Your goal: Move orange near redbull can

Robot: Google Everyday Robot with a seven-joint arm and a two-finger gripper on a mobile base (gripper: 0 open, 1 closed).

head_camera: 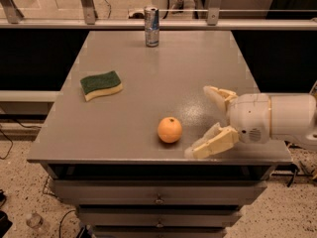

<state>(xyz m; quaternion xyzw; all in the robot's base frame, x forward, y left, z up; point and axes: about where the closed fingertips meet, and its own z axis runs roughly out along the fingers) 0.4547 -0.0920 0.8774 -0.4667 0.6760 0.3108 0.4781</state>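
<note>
The orange (170, 130) sits on the grey table (163, 78) near its front edge. The redbull can (151, 26) stands upright at the table's far edge, well apart from the orange. My gripper (200, 122) comes in from the right, just right of the orange and not touching it. It is open, with one cream finger (216, 93) behind and one (210, 144) in front, low over the table top.
A green-and-yellow sponge (101, 85) lies on the left part of the table. A glass railing with metal posts (213, 6) runs behind the far edge. Drawers (158, 195) sit under the table front.
</note>
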